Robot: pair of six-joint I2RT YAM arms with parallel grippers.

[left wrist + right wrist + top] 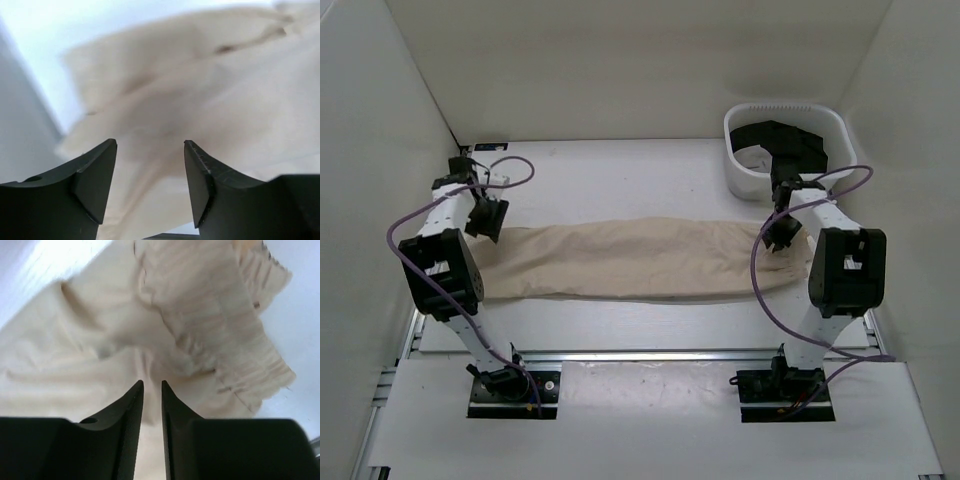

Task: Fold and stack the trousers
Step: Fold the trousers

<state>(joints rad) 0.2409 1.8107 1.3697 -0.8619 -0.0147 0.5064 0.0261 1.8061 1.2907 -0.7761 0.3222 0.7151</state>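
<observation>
The light beige trousers (pixel 640 260) lie stretched out across the table, left to right, with wrinkles. My left gripper (pixel 485 220) hangs over their left end. In the left wrist view its jaws (pixel 150 145) stand wide open just above the cloth (pixel 225 90), with a ridge of cloth running up between them. My right gripper (pixel 782 232) is at the right end, by the gathered waistband (pixel 240 315). In the right wrist view its jaws (pixel 152 385) are nearly together, opening just above the trousers (pixel 100 340) and holding nothing, and folds converge on them.
A white basket (pixel 735 130) with dark clothing (pixel 790 140) in it stands at the back right, just behind my right arm. White walls close in the table on the left, back and right. Bare table (pixel 620 180) lies behind the trousers.
</observation>
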